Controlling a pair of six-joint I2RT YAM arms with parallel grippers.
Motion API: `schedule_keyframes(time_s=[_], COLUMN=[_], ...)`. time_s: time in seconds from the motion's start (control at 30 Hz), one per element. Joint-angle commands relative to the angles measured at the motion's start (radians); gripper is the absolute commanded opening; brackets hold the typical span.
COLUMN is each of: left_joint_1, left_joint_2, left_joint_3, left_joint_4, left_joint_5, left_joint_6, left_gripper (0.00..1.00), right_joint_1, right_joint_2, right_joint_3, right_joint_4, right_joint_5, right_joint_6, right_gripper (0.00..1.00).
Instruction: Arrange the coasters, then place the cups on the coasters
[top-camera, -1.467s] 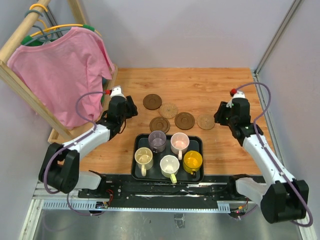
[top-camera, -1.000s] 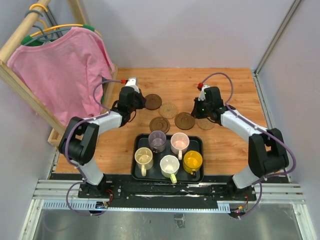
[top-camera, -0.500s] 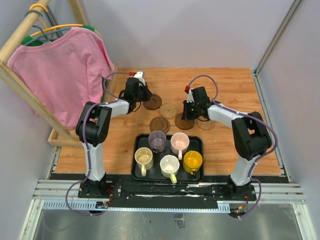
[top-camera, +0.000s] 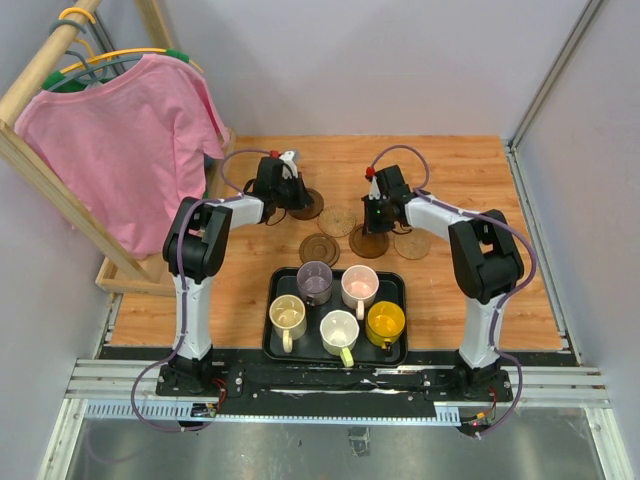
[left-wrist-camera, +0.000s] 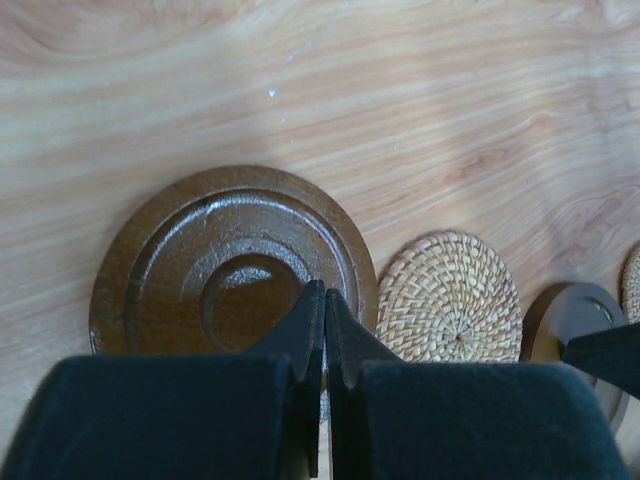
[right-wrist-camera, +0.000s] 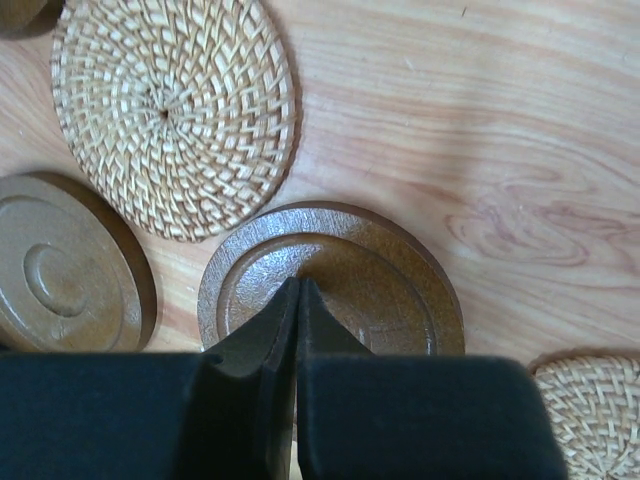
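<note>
Five coasters lie in a loose cluster on the wooden table. My left gripper is shut, its tips over the far-left dark brown coaster. My right gripper is shut too, tips over another dark brown coaster. The left gripper and right gripper hold nothing. A tan woven coaster lies between them, a third dark one nearer, a second tan one to the right. The cups stand in the black tray: purple-grey, pinkish, cream, white, yellow.
A pink shirt hangs on a wooden rack at the left, close beside the left arm. Grey walls close the table at the back and right. The arm bases sit on the metal rail at the near edge.
Both arms have swung inward from the table's sides and reached forward, bringing their shut grippers over the two dark coasters. Coasters and cups have not moved.
</note>
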Motion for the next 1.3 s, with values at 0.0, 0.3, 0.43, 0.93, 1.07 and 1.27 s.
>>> schedule_keyframes(time_s=[0.0, 0.3, 0.43, 0.93, 1.07, 1.27], left_joint_1=[0.002, 0.027, 0.08, 0.159, 0.159, 0.142], left_joint_2=[0.01, -0.001, -0.028, -0.047, -0.044, -0.046], left_joint_3=[0.004, -0.016, -0.052, -0.102, -0.11, -0.136], left_joint_4=[-0.064, -0.227, -0.228, -0.215, -0.207, -0.202], left_joint_5=[0.029, -0.099, -0.128, -0.109, -0.074, -0.057], left_joint_6=[-0.006, -0.052, -0.099, -0.112, -0.111, -0.094], left_gripper=[0.01, 0.01, 0.01, 0.0, 0.01, 0.01], right_joint_1=[-0.034, -0.078, -0.084, -0.09, -0.093, -0.124], right_joint_2=[0.069, 0.188, 0.244, 0.334, 0.324, 0.321], right_joint_3=[0.071, 0.268, 0.366, 0.493, 0.481, 0.476], right_joint_4=[-0.054, -0.099, -0.122, -0.153, -0.148, -0.137], right_joint_5=[0.045, 0.043, 0.042, 0.057, 0.093, 0.119], right_joint_6=[0.011, -0.025, -0.041, -0.039, -0.047, -0.031], right_gripper=[0.01, 0.01, 0.01, 0.01, 0.01, 0.01])
